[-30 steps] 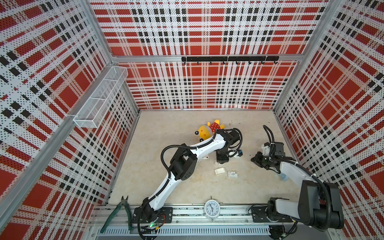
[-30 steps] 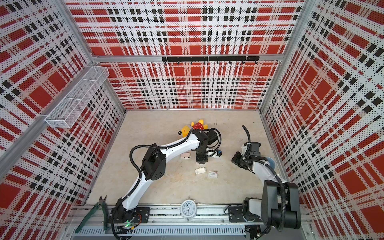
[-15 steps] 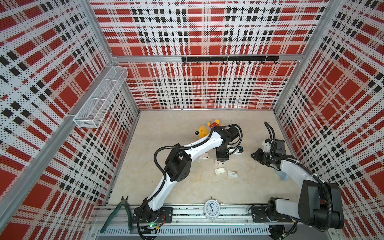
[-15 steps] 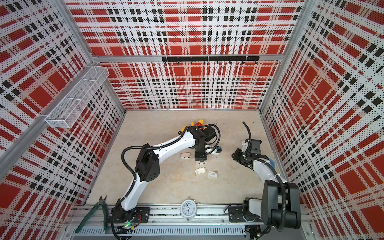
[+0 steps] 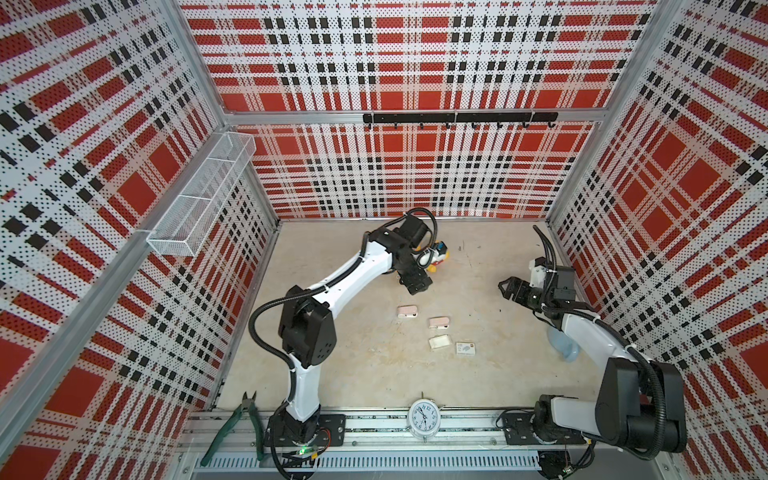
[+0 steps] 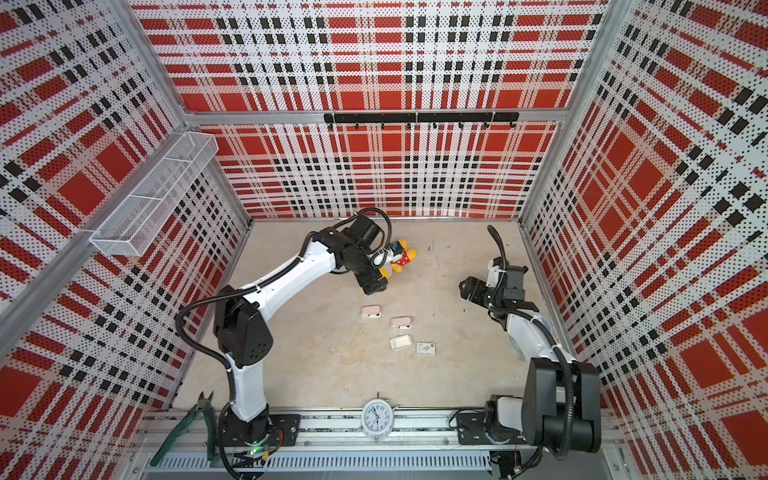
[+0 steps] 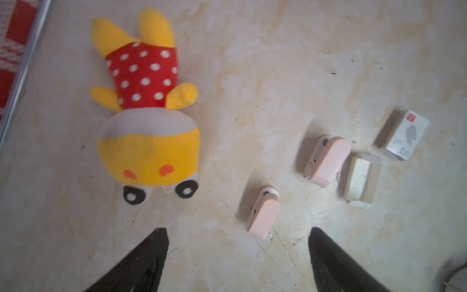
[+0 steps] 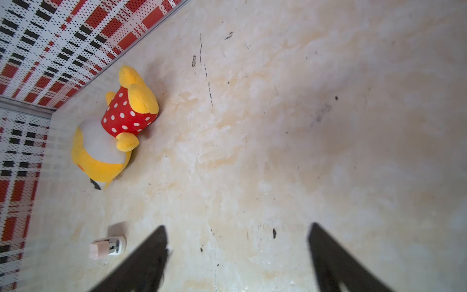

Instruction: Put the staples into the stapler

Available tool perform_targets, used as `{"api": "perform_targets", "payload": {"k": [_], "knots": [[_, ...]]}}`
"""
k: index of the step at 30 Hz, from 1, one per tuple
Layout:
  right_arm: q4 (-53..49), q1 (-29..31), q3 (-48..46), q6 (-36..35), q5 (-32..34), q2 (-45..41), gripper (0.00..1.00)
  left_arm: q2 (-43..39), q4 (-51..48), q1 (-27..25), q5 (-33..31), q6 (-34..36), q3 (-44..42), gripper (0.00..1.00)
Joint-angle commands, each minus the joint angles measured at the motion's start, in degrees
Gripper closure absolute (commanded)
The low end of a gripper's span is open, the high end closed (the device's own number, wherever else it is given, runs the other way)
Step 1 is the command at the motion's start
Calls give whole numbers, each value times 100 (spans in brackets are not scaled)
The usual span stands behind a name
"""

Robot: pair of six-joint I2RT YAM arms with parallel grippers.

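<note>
Both the left pincer (image 7: 237,229) and the right pincer (image 8: 237,226) gape wide and empty. Mid-frame in a top view, a pink stapler (image 5: 407,311) and a second stapler (image 5: 439,322) lie shut beside an open tray (image 5: 439,341). No staples are discernible, so loading looks either finished or unstarted.

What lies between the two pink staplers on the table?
Nothing: the table between the stapler nearer the plush toy and the other stapler is bare, as the left wrist view shows.
</note>
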Motion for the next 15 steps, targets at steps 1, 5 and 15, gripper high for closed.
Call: {"api": "perform_targets", "payload": {"k": [1,5,15], "knots": [[630,-15,172,-213,284,270,0,-461,881,522,129,-784,-567,10],[1388,-11,-72,-432,530,353,0,-1049,1911,1507,538,-1447,-1705,0],[3541,-19,-1470,-1502,1619,-286,0,-2619,5945,3232,781,-2519,-5351,1]]}}
